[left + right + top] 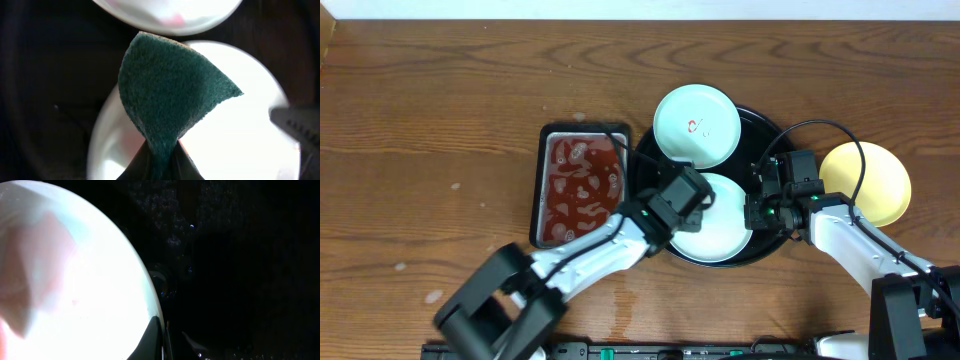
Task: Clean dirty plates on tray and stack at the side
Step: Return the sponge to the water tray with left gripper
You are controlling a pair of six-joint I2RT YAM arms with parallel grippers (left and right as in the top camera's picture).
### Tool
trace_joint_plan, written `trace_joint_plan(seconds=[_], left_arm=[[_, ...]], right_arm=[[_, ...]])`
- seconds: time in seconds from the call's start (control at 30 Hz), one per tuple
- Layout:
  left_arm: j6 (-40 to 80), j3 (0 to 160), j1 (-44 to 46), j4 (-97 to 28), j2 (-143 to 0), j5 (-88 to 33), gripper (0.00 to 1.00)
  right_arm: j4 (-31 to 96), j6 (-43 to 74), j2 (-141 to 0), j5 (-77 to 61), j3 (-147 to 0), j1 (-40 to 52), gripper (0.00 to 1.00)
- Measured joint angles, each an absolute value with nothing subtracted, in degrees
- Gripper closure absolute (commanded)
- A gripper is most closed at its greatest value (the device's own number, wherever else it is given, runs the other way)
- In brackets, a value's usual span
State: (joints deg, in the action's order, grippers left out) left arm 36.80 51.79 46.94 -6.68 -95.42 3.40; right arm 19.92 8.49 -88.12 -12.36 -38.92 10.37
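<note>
1. Brown wood-grain tabletop (pixel 440 100) fills the overhead view, with a few small pale spots (pixel 455 185) at left. A white band (pixel 670 8) runs along the top edge of the frame. Nothing more of the room shows.
2. Large round glossy black tray (pixel 752 128) sits right of centre on the wood.
3. Upper plate (pixel 696 125): pale blue-white, round, plastic, with a red smear at its centre. It lies over the tray's upper rim.
4. Lower plate (pixel 720 235): same pale colour, in the tray's lower half.
5. Yellow plate (pixel 875 185): pale, round, on the bare wood just right of the tray and outside it.
6. Left gripper (pixel 161 167): fingers pinch a dark green scouring pad (pixel 170 95). The pad fans out over the left part of the lower plate.
7. Right gripper (pixel 757 213): fingers are pressed together on the right rim of the lower plate.
8. Rectangular black pan of reddish liquid (pixel 580 185) stands just left of the tray.
</note>
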Motion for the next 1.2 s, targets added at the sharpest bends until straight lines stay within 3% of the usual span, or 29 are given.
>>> trace_joint_plan(seconds=[0.5, 1.1, 1.13, 1.2], left_arm=[[26.8, 51.8, 29.8, -20.3, -80.9, 3.9, 0.92], [23.0, 51.2, 21.2, -23.4, -91.5, 7.6, 0.93], [22.9, 51.2, 20.9, -23.4, -92.1, 7.8, 0.91], [22.3, 51.2, 20.3, -23.4, -92.9, 8.1, 0.60]], right_arm=[[19.9, 8.5, -88.1, -12.3, -38.9, 10.4, 0.99], [19.9, 8.5, -88.1, -12.3, -38.9, 10.4, 0.99], [19.9, 8.5, -88.1, -12.3, -38.9, 10.4, 0.99], [19.9, 8.5, -88.1, -12.3, -38.9, 10.4, 0.99]])
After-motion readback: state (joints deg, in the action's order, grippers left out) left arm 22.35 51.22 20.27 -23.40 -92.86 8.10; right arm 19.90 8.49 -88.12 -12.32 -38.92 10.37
